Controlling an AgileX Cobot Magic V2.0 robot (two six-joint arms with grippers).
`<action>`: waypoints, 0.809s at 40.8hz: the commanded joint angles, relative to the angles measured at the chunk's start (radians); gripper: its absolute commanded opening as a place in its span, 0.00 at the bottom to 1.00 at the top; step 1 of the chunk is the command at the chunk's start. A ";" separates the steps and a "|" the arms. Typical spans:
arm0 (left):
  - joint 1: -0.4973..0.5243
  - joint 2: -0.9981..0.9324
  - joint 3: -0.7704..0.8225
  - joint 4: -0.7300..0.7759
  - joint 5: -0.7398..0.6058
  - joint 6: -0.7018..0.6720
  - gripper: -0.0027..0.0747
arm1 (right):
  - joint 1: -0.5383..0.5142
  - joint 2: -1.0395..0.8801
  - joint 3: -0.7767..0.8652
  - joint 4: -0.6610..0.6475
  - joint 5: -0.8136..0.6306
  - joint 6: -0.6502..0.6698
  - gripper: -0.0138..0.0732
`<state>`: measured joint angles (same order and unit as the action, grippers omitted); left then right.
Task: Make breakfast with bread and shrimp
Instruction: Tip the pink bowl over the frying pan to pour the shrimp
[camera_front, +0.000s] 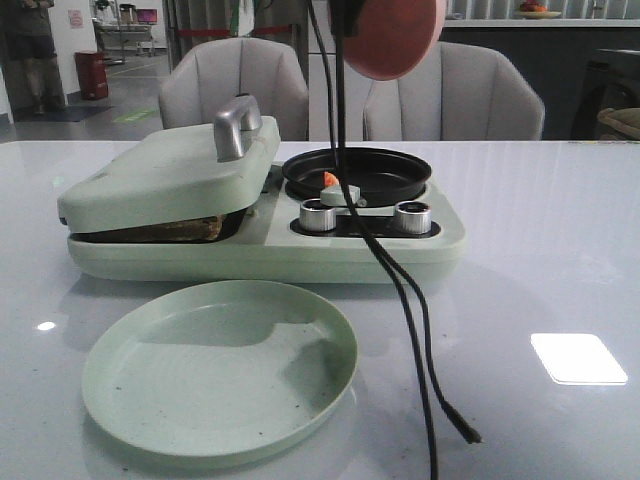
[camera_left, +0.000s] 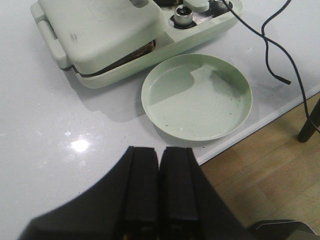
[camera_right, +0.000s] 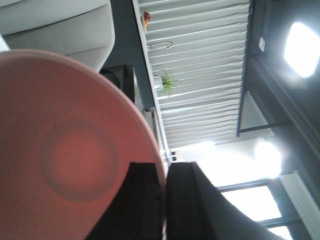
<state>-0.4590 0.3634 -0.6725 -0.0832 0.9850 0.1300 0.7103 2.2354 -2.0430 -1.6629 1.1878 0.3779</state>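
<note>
Front view: the shrimp lies in the black pan; the bread sits under the press lid; the pink bowl hangs tipped above.

Left wrist view: the left gripper is closed, empty, near the plate.

Right wrist view: the right gripper pinches the bowl's rim. The shrimp looks tipped out; next, probably setting the bowl down.

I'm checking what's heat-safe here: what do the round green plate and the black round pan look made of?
The round pale green plate looks like matte plastic or melamine: uniform colour, soft dull sheen, thin moulded rim. The shallow black round pan appears to be metal with a dark non-stick coating, judging by its smooth satin gloss; I can't confirm either.
</note>
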 joint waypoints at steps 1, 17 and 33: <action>-0.007 0.008 -0.026 -0.012 -0.072 -0.011 0.16 | 0.001 -0.099 -0.036 0.004 0.057 0.016 0.21; -0.007 0.008 -0.026 -0.012 -0.072 -0.011 0.16 | -0.140 -0.355 0.000 0.712 0.124 0.016 0.21; -0.007 0.008 -0.026 -0.012 -0.072 -0.011 0.16 | -0.287 -0.734 0.449 1.056 0.035 -0.005 0.21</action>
<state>-0.4590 0.3634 -0.6725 -0.0832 0.9850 0.1300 0.4479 1.6282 -1.6611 -0.5809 1.2453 0.3779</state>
